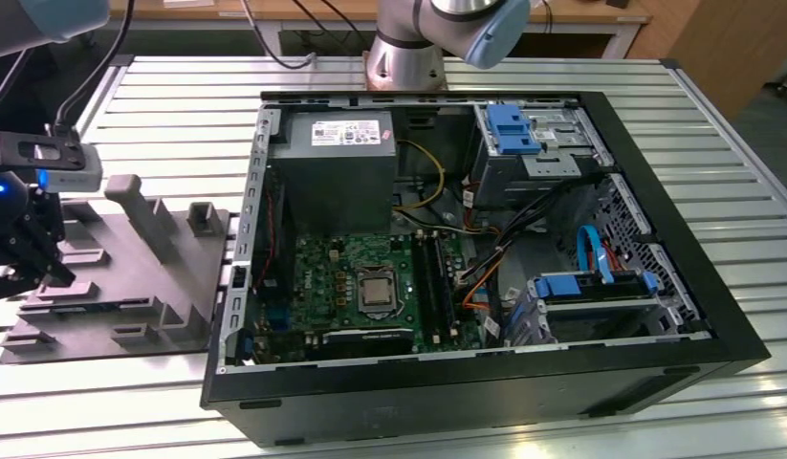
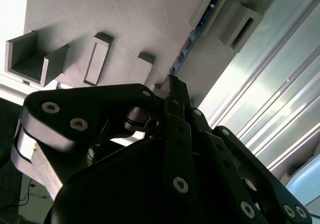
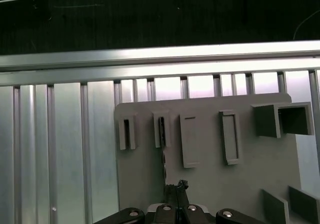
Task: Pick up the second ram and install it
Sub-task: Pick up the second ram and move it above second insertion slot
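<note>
**Gripper at the stick on the grey tray**

In the second wrist view the gripper (image 2: 172, 82), fingers drawn together, sits at the near end of the second ram (image 2: 192, 38). It does not pinch the stick. The ram stands on edge in the tray (image 2: 125, 23), with raised blocks (image 2: 97, 58) beside it. At the exterior view's right, the open computer case (image 1: 495, 397) adjoins the tray on the slatted table (image 1: 176, 115).

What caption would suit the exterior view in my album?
Robot gripper poised over a grey tray beside an open computer case.

Matt grey fixture (image 3: 142, 176), shiny ribbed metal table (image 3: 65, 149), smooth end effector (image 2: 174, 86)
</note>
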`<state>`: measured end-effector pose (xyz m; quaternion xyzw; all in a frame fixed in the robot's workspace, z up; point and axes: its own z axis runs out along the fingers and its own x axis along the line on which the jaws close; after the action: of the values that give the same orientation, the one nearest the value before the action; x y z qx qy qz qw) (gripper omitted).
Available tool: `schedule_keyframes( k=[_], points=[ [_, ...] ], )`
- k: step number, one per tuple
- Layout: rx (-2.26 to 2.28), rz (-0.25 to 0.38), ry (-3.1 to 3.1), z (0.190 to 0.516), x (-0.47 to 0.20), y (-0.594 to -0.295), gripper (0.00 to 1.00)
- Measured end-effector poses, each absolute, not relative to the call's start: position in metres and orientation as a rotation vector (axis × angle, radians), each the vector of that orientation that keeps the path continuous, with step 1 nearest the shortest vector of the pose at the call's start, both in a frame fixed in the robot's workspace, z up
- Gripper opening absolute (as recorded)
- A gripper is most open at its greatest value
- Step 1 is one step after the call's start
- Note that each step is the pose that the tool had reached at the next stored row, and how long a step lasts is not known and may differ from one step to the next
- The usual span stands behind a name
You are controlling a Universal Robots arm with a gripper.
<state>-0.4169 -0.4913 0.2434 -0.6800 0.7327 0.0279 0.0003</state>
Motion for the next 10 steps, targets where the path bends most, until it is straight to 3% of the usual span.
schedule_keyframes(
  k=[10],
  points=[
    [-2.141, 0.088, 2.296, 0.2336, -0.4189, -0.4937, 0.10]
  ],
)
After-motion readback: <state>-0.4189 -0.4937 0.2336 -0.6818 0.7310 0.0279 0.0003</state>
